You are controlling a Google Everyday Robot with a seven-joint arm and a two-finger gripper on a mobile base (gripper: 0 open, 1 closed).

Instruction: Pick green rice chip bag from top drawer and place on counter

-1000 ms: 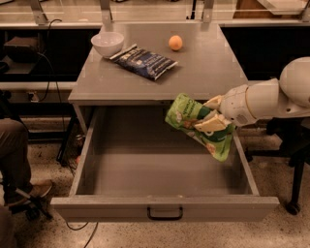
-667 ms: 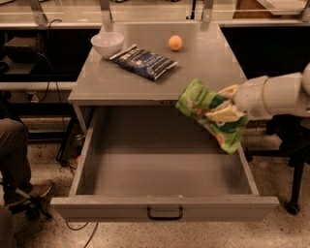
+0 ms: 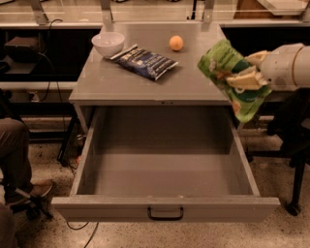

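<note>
My gripper is shut on the green rice chip bag and holds it in the air at the right edge of the counter, above the drawer's right wall. The bag hangs tilted, its lower end drooping past the counter's corner. The top drawer is pulled fully open below the counter, and its inside shows nothing in it. My white arm comes in from the right.
On the counter lie a dark blue snack bag, a white bowl at the back left and an orange fruit at the back. A pale ledge with metal posts runs behind. A person's leg and shoe are at the left.
My gripper has lifted the green bag up and to the right, from over the drawer's right side to the level of the counter's right edge.
</note>
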